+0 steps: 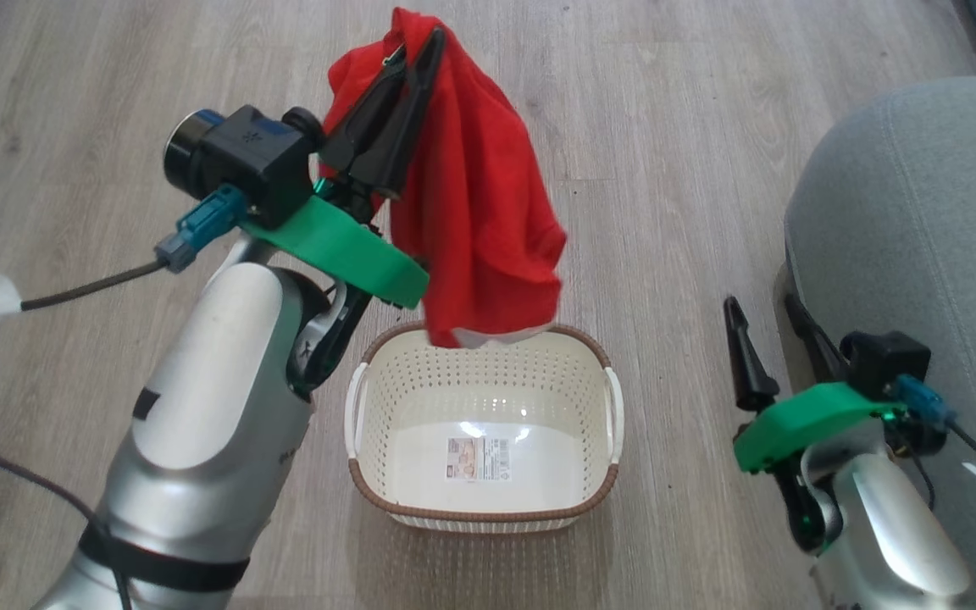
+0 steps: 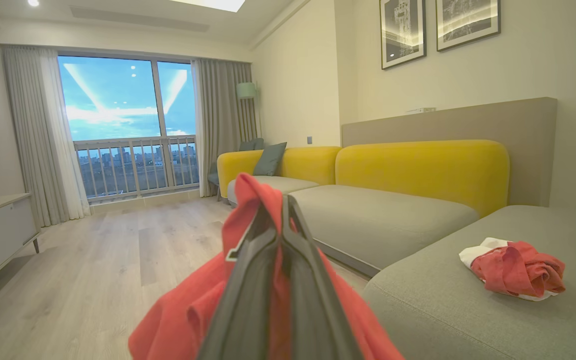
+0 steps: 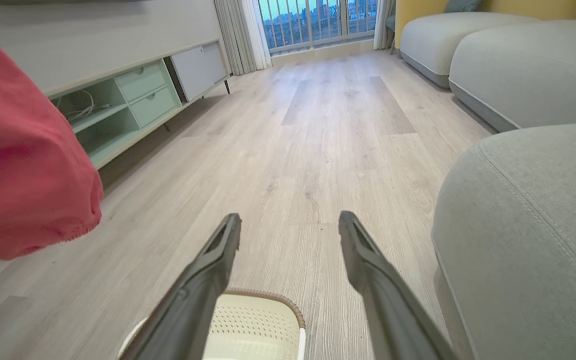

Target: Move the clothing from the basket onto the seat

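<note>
Clothing (image 1: 475, 212) is held pinched in the closed left gripper (image 1: 420, 42) above the basket (image 1: 488, 515); the seat (image 1: 920, 212) lies to the right, beside the open, empty right gripper (image 1: 763, 305).

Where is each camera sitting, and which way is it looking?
Head view: on the head, looking down at the basket and floor; both arms show, left gripper shut on the red garment, right gripper open.
Left wrist view: on the left wrist, looking along shut fingers across the room at the seat, where another red garment lies.
Right wrist view: on the right wrist, low, looking along spread fingers over the floor toward the window.
Shared: all three show the red garment and the seat.
</note>
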### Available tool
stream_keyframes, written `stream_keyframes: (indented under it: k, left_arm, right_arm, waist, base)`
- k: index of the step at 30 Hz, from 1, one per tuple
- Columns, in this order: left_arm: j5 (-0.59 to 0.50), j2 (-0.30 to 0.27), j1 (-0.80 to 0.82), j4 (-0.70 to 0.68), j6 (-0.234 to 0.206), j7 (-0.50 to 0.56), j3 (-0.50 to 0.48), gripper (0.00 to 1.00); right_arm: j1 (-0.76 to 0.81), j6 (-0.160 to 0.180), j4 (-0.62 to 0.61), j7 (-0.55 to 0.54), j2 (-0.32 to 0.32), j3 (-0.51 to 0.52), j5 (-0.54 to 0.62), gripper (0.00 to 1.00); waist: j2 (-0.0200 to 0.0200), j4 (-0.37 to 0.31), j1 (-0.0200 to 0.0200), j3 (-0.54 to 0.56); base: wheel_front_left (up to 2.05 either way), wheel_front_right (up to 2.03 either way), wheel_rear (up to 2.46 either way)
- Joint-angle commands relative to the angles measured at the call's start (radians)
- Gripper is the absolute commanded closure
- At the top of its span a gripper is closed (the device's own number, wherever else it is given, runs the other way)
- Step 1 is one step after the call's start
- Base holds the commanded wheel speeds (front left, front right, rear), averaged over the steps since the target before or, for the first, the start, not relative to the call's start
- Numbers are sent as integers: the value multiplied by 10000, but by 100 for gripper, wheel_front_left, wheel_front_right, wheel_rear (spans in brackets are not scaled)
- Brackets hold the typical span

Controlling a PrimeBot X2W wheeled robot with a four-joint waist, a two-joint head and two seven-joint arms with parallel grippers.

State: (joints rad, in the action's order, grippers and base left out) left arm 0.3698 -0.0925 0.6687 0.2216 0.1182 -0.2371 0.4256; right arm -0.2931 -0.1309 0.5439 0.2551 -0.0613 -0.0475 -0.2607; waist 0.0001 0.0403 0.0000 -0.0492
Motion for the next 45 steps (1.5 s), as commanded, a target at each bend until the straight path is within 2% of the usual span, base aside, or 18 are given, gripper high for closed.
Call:
stream_keyframes:
  k: [1, 6, 10, 16, 22, 28, 35, 38, 39, 40, 45]
  left_arm:
    - [46, -216, 459, -441, -106, 31, -280, 100]
    - [87, -260, 334, -583, -149, 67, -233, 100]
    - [139, -224, 215, -608, -171, 43, -164, 100]
    - [182, -138, 106, -565, -176, 5, 15, 100]
    - [264, 0, 60, -611, -133, -42, 330, 100]
    - [341, 111, 38, -712, -79, -57, 773, 100]
    - [514, 218, 31, -746, -14, -53, 1350, 100]
    - [605, 256, 34, -699, 7, -60, 1585, 100]
    - [640, 265, 24, -670, 11, -63, 1640, 100]
    - [672, 272, 5, -634, 13, -67, 1673, 100]
    - [740, 245, -72, -451, 0, -88, 1662, 100]
  right_arm:
    - [-366, 2, -514, 67, 36, -365, -146, 0]
    - [-1164, 2, -1989, 67, 33, -1571, -903, 0]
    - [-2009, 2, -3273, 67, -287, -2961, -1349, 0]
    - [-3209, 2, -3790, 67, -495, -4340, -1702, 0]
    - [-4138, 2, -2307, 67, -445, -5624, -1697, 0]
    - [-4666, 2, -351, 67, -99, -6257, -1624, 0]
    - [-5239, 2, 1483, 67, 85, -7577, -2465, 0]
    - [-5462, 2, 1851, 67, 102, -7972, -2998, 0]
    - [-5514, 2, 1873, 67, 104, -8058, -3156, 56]
    - [-5554, 2, 1884, 67, 105, -8113, -3254, 100]
    - [-5515, 2, 1910, 67, 107, -8107, -3474, 100]
  waist:
    - [-1, -1, 0, -14]
    - [-1, 0, 0, -73]
    - [-1, 34, 0, -106]
    - [-1, 124, 0, -138]
    - [-1, 258, 0, -122]
    - [-1, 501, 0, -79]
    - [-1, 849, 0, -20]
    - [-1, 1032, 0, 8]
    - [-1, 1093, 0, 19]
    - [-1, 1142, 0, 28]
    - [-1, 1194, 0, 18]
  base:
    - [0, 0, 0]
    - [0, 0, 0]
    - [0, 0, 0]
    - [0, 0, 0]
    - [0, 0, 0]
    - [0, 0, 0]
    - [0, 0, 0]
    - [0, 0, 0]
    - [0, 0, 0]
    - [0, 0, 0]
    - [0, 0, 0]
